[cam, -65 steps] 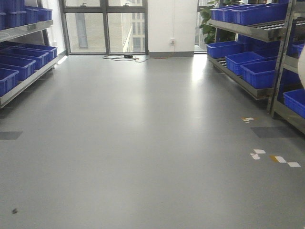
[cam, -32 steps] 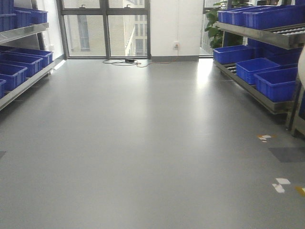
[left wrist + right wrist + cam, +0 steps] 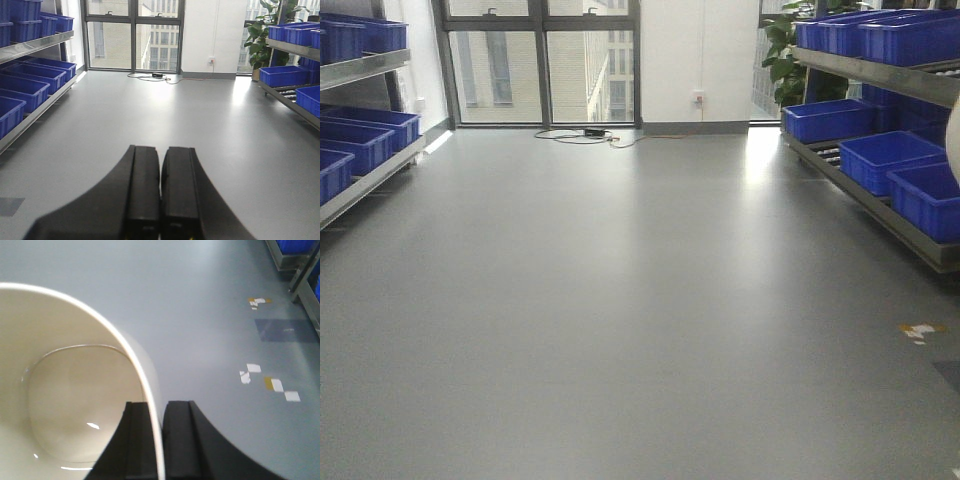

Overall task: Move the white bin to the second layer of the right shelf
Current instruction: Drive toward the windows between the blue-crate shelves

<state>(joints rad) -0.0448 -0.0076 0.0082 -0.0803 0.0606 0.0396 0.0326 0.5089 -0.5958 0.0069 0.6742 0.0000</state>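
Note:
The white bin [image 3: 65, 390] fills the left of the right wrist view, cream and glossy inside, hanging above the grey floor. My right gripper [image 3: 157, 404] is shut on its rim, one finger inside the wall and one outside. A sliver of the bin [image 3: 954, 150] shows at the front view's right edge. The right shelf [image 3: 880, 78] runs along the right wall; its second layer up is a steel roller tier carrying blue crates. My left gripper [image 3: 161, 149] is shut on nothing, with its fingers pressed together above the floor.
Blue crates [image 3: 890, 155] sit on the right rack's bottom tier, and more crates [image 3: 360, 125] on a rack along the left wall. Tape marks [image 3: 920, 329] lie on the floor. Cables [image 3: 585, 133] lie by the far windows, and a plant [image 3: 782, 50] stands beside the right rack.
The front view has advanced along the aisle. The side racks have spread outward and the floor tape marks have slid down and right. The bin sliver stays at the right edge.

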